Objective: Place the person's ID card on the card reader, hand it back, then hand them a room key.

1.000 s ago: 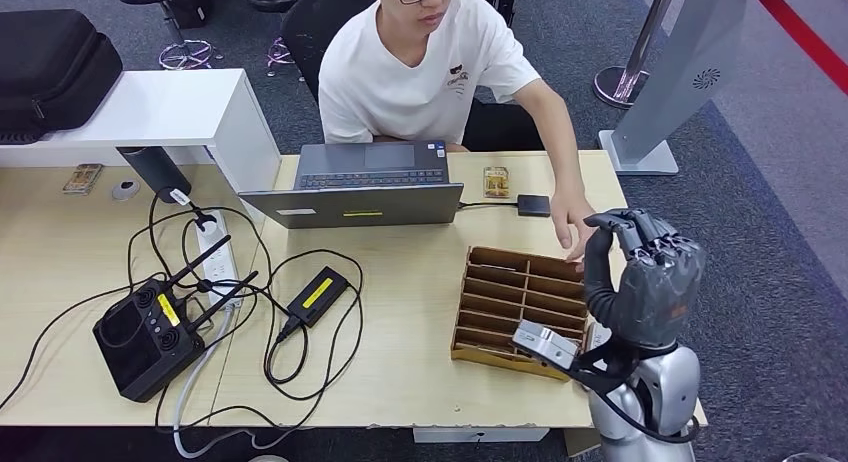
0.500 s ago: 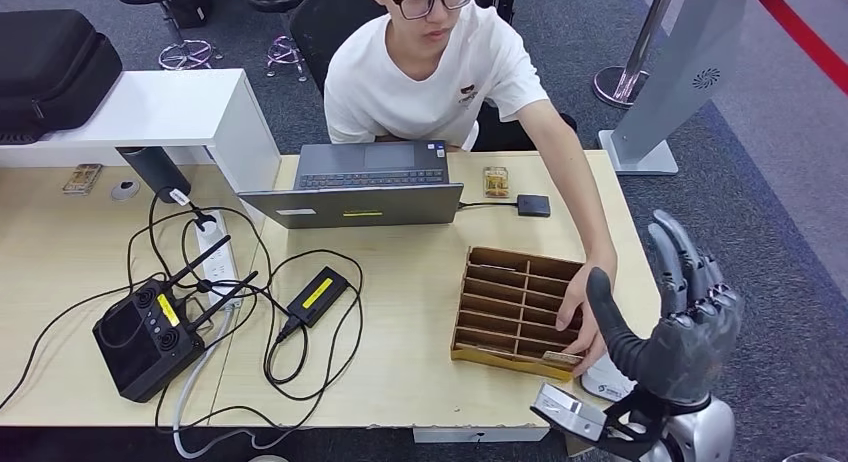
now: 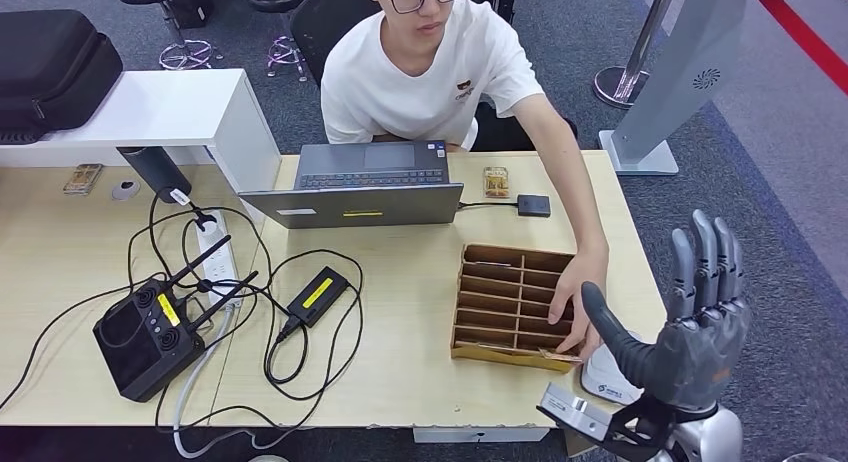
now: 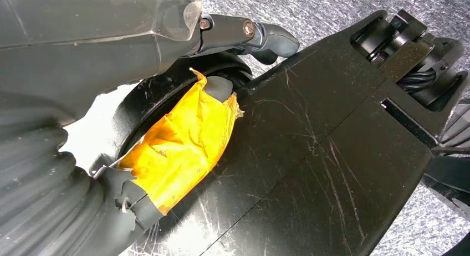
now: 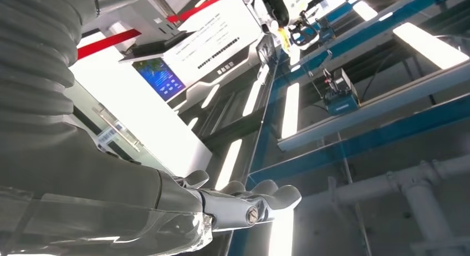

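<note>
On the pale wooden surface (image 3: 420, 312), well to the left of the raised right hand (image 3: 690, 332), lie a black remote controller with antennas (image 3: 150, 337) and a grey open laptop (image 3: 365, 187). Nearer the hand stands the brown cardboard divided card tray (image 3: 510, 302), and the person's hand (image 3: 575, 297) rests on its near corner, seemingly at a brown card (image 3: 560, 357) by its front edge; whether that is the ID card or a room key I cannot tell. Just beside the right hand's thumb lies a white rounded pad (image 3: 608, 377), probably the card reader, with no card on it.

The right hand stands palm-up, fingers straight and spread, holding nothing. It looks to have let go of a card, so the task seems at or near its end: the person seems to be putting a card back in the tray.

The right wrist view looks up at ceiling lights past the straightened fingers (image 5: 260, 198), confirming nothing is held. The left wrist view shows the left hand (image 4: 183, 128) hanging against the robot's dark body; its grasp I cannot tell.
</note>
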Action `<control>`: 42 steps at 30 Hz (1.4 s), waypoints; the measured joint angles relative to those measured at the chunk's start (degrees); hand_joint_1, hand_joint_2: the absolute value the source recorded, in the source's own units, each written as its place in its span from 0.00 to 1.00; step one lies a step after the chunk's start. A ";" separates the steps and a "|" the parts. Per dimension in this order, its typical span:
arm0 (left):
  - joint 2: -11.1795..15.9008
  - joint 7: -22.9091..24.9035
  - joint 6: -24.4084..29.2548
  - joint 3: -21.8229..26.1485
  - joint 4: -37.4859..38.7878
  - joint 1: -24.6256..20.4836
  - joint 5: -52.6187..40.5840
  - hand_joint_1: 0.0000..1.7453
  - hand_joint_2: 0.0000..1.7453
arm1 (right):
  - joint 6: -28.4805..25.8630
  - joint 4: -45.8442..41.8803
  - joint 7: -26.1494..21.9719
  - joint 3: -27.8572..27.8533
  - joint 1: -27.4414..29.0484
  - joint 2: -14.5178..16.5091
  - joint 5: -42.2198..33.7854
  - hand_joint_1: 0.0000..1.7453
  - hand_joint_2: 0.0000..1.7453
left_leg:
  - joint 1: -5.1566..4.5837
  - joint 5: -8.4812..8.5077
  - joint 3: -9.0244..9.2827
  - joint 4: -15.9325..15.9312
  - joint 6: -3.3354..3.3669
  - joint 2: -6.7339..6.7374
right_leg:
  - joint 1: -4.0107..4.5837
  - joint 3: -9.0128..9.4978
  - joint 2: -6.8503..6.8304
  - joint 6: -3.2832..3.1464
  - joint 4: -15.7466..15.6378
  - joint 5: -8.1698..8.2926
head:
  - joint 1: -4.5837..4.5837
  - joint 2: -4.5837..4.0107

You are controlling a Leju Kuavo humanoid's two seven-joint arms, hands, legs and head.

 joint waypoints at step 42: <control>1.16 -2.10 -1.40 0.00 0.02 0.40 4.32 0.00 1.00 | -0.04 3.15 11.55 9.27 13.60 -7.80 0.91 0.00 1.00 | -0.01 -0.11 -0.01 -0.02 0.09 0.03 | 0.00 0.00 -0.04 0.00 -0.02 -0.07 | 0.00 0.00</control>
